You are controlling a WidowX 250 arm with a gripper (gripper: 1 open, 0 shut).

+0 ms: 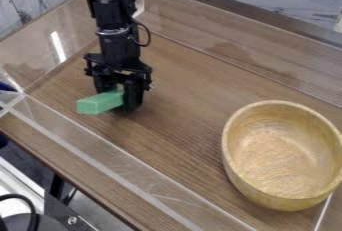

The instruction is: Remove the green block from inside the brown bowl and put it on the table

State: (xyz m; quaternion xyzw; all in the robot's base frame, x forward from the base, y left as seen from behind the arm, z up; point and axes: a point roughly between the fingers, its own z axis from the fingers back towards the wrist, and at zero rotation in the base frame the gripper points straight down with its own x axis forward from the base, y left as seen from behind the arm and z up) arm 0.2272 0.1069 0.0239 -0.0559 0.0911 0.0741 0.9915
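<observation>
wood-grain table [201, 75] with clear acrylic walls around it is what we're looking at, plus a pale plank wall behind. we've got the brown bowl [282, 154] sitting down at about 4 o'clock in the view and it's empty, nothing green in it.

the green block [100, 102] is over at roughly 9 o'clock, well apart from the bowl, low against the tabletop. we'd guess it's light and stiff, a plain matte bar, so not slippery and not fragile. best place to hold it is across the narrow sides, near one end or the middle, which is pretty much what's happening.

the gripper [123, 99] points almost straight down and its jaws are clamped on the right end of the block, with the rest sticking out toward 9 o'clock. we can't tell for sure if the block's underside is touching the table, but it looks about there.
</observation>
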